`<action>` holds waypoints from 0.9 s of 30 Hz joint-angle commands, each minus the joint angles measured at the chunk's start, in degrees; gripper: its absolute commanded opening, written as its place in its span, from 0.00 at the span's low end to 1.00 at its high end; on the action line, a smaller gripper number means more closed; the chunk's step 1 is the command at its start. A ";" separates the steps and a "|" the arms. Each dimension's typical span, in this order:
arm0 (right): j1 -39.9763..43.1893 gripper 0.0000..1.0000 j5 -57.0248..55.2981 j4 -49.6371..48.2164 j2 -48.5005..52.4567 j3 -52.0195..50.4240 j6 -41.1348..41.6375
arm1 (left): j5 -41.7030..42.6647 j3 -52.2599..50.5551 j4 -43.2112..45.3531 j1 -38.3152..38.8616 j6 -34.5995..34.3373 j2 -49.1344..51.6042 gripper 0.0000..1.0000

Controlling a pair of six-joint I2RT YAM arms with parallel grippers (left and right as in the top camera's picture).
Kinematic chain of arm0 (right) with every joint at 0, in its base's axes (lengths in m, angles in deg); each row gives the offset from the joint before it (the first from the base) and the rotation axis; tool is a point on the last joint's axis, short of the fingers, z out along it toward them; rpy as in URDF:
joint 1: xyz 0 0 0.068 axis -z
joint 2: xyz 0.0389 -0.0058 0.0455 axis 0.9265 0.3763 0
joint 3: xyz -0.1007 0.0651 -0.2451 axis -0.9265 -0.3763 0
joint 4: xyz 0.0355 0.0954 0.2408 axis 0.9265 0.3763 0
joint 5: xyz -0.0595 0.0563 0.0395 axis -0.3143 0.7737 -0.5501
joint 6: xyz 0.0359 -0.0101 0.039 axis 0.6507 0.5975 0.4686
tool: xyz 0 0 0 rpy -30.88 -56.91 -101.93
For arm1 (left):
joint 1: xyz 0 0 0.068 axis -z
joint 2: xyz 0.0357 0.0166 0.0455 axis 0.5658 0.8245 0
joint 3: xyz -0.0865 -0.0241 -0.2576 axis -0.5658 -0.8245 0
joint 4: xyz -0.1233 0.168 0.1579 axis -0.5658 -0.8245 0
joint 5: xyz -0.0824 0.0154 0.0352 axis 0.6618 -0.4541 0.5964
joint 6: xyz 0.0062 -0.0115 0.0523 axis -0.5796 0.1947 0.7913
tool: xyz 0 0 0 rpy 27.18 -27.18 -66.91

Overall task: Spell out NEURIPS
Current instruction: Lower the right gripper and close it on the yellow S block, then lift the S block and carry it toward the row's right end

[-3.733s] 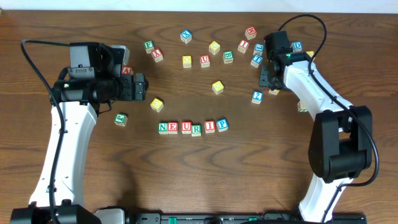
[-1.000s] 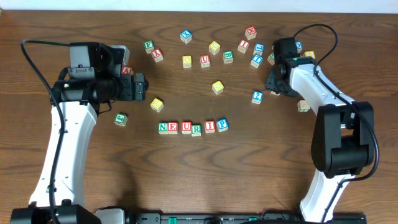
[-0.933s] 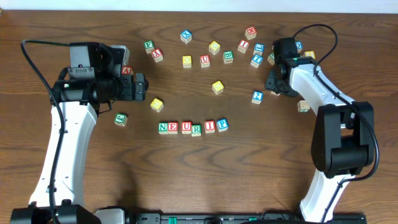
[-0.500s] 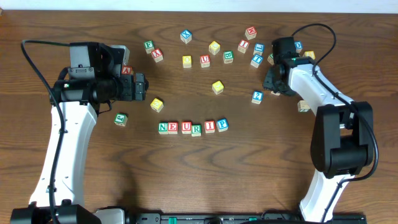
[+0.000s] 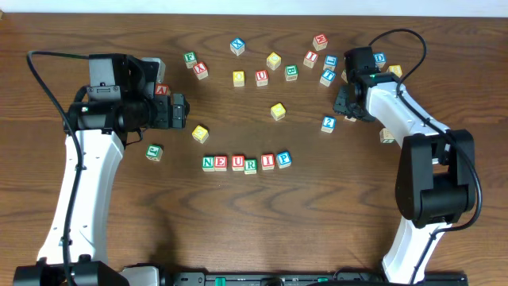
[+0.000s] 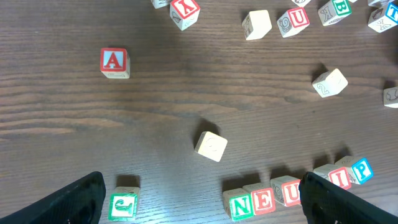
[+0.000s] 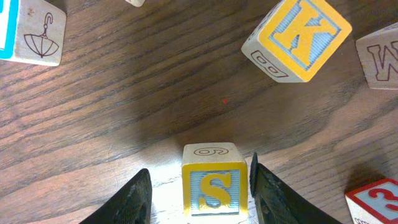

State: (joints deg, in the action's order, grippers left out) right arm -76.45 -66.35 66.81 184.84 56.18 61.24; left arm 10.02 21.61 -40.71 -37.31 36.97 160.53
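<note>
Done through P, with the N-E-U-R-I-P row [image 5: 246,162] well off to the left of the right hand [image 7: 199,180]; left to add just the S cube [image 7: 214,186], straddled by that spread hand, not yet pinched.

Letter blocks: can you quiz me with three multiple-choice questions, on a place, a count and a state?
1. Where is the S block? A) ending the row B) between the right tool's fingers C) stacked on another block
2. How many blocks form the row? A) four B) seven C) six
3. The left tool is: A) wide open B) clamped on a block C) out of view
Answers: 1 B: fingers flank it. 2 C: it reads NEURIP. 3 A: its fingers stand far apart, holding nothing.
</note>
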 commanded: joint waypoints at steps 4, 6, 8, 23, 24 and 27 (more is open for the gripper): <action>-0.59 0.46 -1.20 -0.61 1.29 -1.16 -0.07 | 0.85 1.27 0.02 -0.13 1.18 0.07 0.98; -0.59 0.46 -1.18 -0.61 2.08 -1.16 -0.04 | 0.85 1.27 0.02 -0.13 1.18 0.07 0.98; -0.66 0.45 -1.16 -0.59 2.93 -1.16 -0.02 | 0.85 1.27 0.02 -0.13 1.18 0.07 0.98; -0.92 0.44 -1.16 -1.81 3.10 -0.66 -0.02 | 0.85 1.27 0.02 -0.13 1.18 0.07 0.98; -0.92 0.43 -1.16 -1.60 3.10 -0.48 -0.02 | 0.85 1.27 0.00 -0.13 1.18 0.07 0.98; -0.92 0.44 -1.16 -1.05 3.08 0.35 -0.04 | 0.85 1.27 0.02 -0.13 1.18 0.07 0.98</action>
State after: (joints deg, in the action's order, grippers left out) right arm -76.45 -66.39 65.33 187.58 55.42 61.24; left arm 10.02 21.61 -40.71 -37.31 36.97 160.53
